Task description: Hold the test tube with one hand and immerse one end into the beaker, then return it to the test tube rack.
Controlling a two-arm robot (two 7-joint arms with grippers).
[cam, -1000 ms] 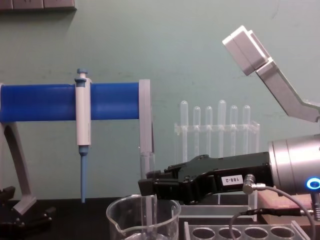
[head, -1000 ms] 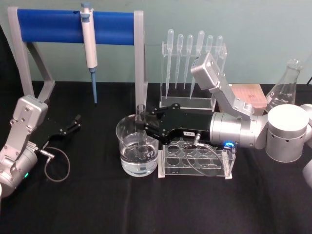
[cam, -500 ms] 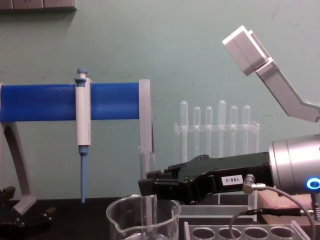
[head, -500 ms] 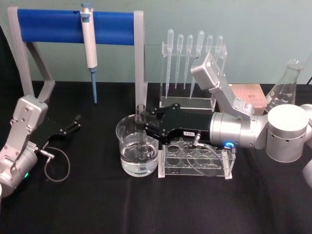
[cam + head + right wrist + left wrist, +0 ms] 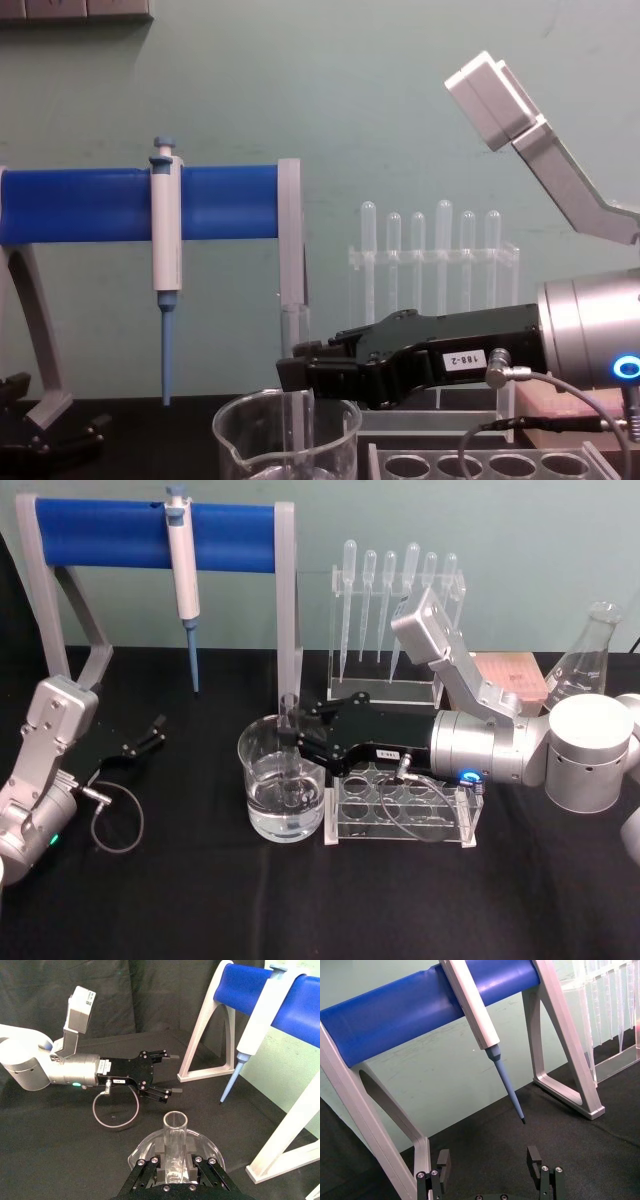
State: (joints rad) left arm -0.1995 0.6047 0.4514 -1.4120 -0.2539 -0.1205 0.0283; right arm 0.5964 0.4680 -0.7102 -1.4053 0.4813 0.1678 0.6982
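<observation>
The long clear glass test tube [image 5: 290,712] stands upright inside the wide clear glass beaker [image 5: 262,805], its round lower end dipped in the water. The black two-fingered right gripper [image 5: 292,738] is clamped on the tube's upper part, just above the beaker rim, beside the clear plastic test tube rack [image 5: 445,832]. The left gripper [image 5: 152,732] sits parked low at the left, fingers apart

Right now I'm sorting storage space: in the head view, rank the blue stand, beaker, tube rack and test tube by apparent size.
1. Blue stand
2. Beaker and tube rack: too alike to rank; the right claw covers part of the rack.
3. Test tube, held by that claw.
</observation>
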